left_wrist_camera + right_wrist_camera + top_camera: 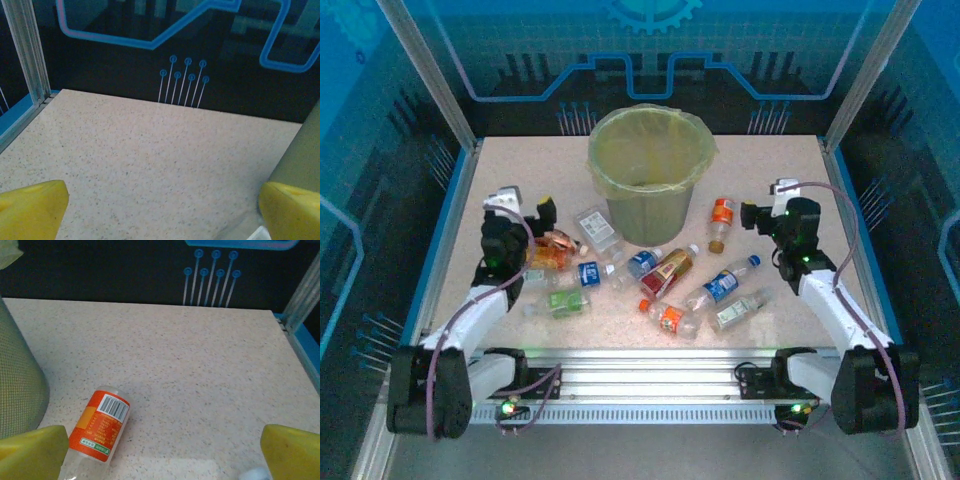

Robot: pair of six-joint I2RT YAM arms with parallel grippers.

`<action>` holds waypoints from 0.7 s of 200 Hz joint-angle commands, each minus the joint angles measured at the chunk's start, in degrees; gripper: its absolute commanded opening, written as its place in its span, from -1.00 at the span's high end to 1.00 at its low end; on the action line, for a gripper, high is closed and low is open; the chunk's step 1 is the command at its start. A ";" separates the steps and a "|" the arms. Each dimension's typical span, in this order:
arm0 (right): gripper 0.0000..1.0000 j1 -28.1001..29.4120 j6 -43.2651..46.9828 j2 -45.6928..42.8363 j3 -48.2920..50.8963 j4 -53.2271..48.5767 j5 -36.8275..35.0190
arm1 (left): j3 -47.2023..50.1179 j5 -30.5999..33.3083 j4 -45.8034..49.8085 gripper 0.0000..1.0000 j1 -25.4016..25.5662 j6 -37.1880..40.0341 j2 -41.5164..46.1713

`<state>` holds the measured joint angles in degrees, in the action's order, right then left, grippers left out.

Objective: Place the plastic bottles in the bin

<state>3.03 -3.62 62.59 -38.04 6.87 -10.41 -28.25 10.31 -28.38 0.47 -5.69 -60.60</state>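
- My left gripper [546, 213] hangs over the left side of the worktop [520, 170], its fingers [30, 207] spread wide and holding nothing.
- Just beside it the scatter of plastic bottles [668, 272] begins, with an orange bottle nearest it.
- The bin [650, 215] stands at centre back. I make out no bottle inside its bag, so I judge nothing is binned yet.
- Ten or so bottles lie on the worktop in front of it, all left to move.
- An orange-labelled bottle [722, 220] lies just right of the bin.
- My right gripper [752, 215] sits near that bottle, fingers wide apart and empty.
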 commanded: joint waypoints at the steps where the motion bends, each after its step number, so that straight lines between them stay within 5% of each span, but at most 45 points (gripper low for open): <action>1: -0.99 -0.21 -4.26 -1.82 -3.96 -12.31 -4.31 | -7.39 0.75 20.04 -0.98 -0.47 -6.51 5.17; 76: -0.99 -0.05 -10.48 -7.57 -7.39 -24.54 -9.94 | -21.59 0.06 52.53 -0.98 -0.47 -23.98 12.25; 140: -0.99 -0.08 -12.37 -9.59 -10.30 -31.25 -11.12 | -16.81 -5.04 66.97 -0.98 -0.47 -42.17 15.68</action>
<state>3.03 -14.09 53.67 -45.58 -19.81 -19.79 -48.12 9.04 30.11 0.47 -37.76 -47.86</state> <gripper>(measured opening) 0.996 0.989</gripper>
